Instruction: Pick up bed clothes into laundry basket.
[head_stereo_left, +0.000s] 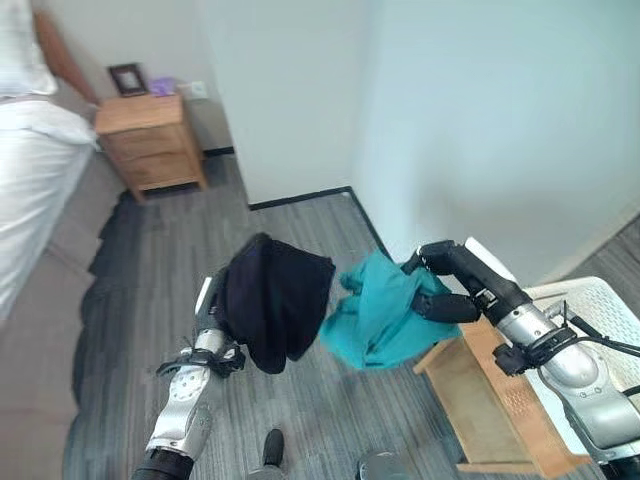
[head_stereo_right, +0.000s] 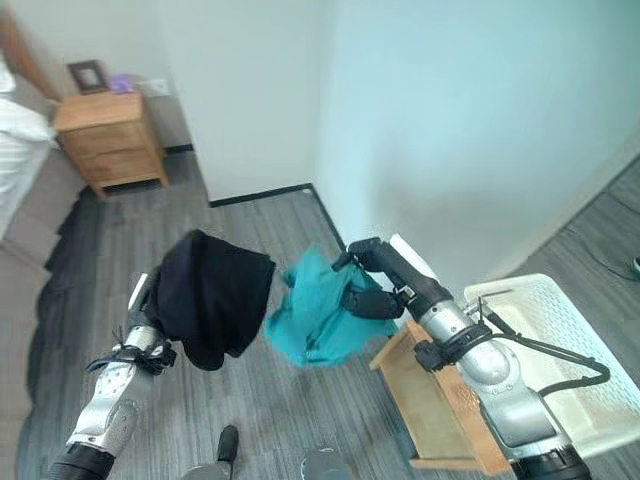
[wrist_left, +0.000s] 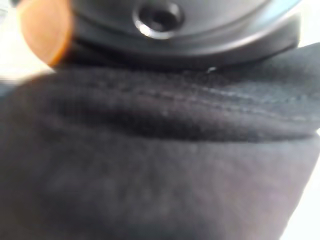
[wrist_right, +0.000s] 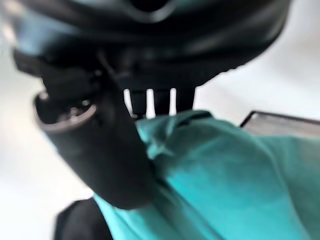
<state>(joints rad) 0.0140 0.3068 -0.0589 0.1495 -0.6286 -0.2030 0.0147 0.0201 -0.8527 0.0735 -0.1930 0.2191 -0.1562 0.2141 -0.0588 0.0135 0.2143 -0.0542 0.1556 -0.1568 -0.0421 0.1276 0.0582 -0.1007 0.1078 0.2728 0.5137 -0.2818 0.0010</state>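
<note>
My left hand (head_stereo_left: 208, 318) is up in the air in front of me, and a black cloth (head_stereo_left: 272, 298) is draped over it. The cloth covers my fingers, so I cannot tell if they are curled or straight. Just beside it, my right hand (head_stereo_left: 448, 284) has its fingers and thumb curled round a teal cloth (head_stereo_left: 375, 315). That cloth hangs down from my hand, above the grey floor (head_stereo_left: 150, 260). The two cloths are almost touching. Low on my right stands a wooden stand (head_stereo_left: 495, 400), and a white laundry basket (head_stereo_left: 600, 310) sits on top of it. Neither cloth is in the basket. Far off on my left is a wooden nightstand (head_stereo_left: 152, 140) by the wall. The bed (head_stereo_left: 30, 190) with white sheets is beside it.
</note>
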